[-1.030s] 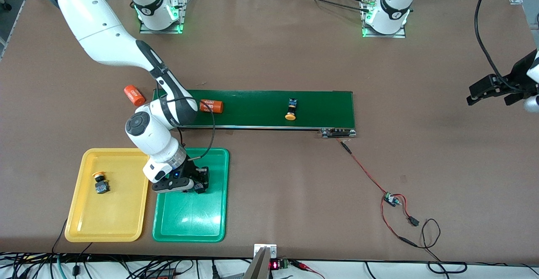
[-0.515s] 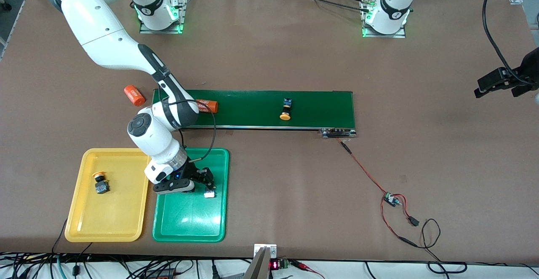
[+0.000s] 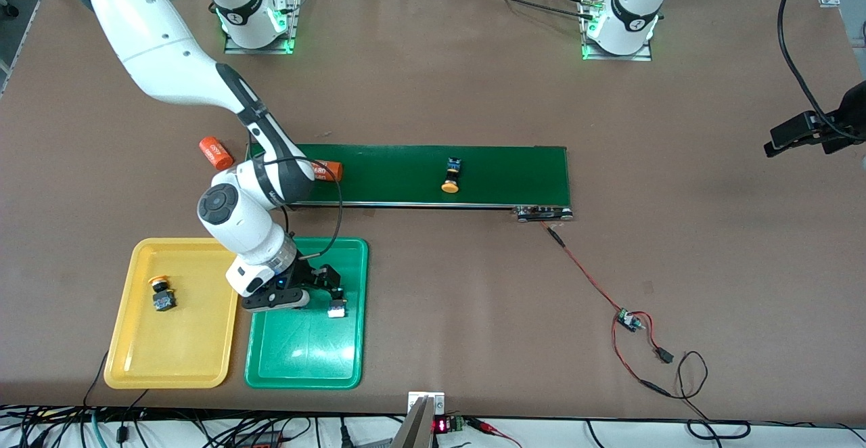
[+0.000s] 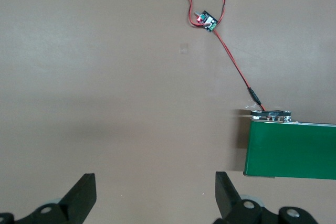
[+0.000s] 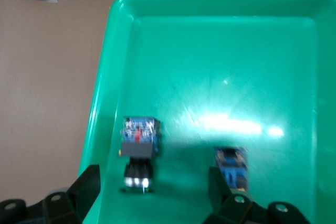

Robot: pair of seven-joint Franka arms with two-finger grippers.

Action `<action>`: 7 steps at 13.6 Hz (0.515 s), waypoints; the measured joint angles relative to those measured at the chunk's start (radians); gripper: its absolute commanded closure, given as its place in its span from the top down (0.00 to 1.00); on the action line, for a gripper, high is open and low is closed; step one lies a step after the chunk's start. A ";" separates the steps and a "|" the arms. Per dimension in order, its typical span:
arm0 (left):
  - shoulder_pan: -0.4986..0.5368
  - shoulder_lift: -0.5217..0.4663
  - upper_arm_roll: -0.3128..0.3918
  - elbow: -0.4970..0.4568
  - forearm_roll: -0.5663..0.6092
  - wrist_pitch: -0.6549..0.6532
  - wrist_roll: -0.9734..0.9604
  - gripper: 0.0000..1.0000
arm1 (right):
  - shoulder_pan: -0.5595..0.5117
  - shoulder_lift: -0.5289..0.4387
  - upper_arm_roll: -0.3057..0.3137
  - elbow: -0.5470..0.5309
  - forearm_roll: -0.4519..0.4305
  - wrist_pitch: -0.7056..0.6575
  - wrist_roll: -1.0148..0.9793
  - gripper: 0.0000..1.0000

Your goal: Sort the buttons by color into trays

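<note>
My right gripper (image 3: pixel 325 294) (image 5: pixel 153 184) hangs open just over the green tray (image 3: pixel 304 350) (image 5: pixel 220 51). Two buttons lie in that tray: one (image 5: pixel 139 148) (image 3: pixel 336 310) between the open fingers, touched by neither, and another (image 5: pixel 232 165) partly hidden by one finger. Beside it, the yellow tray (image 3: pixel 176 346) holds a yellow-capped button (image 3: pixel 161 294). Another yellow-capped button (image 3: pixel 450 177) lies on the dark-green belt (image 3: pixel 514 174). My left gripper (image 3: pixel 805 135) (image 4: pixel 155 198) waits open over bare table at the left arm's end.
One orange cylinder (image 3: pixel 327 170) lies on the belt beside my right forearm, another (image 3: pixel 216 153) on the table off the belt's end. A red wire runs from the belt's other end (image 4: pixel 270 115) to a small circuit board (image 3: pixel 629 320) (image 4: pixel 206 20).
My right gripper has opened and let go of a button in the green tray. The belt carried the yellow button and the cylinder toward the right arm's end. My left gripper drew back.
</note>
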 measured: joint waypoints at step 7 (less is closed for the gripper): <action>-0.007 0.000 -0.003 0.000 0.000 0.010 0.000 1.00 | -0.002 -0.228 -0.040 0.005 0.000 -0.511 0.000 0.95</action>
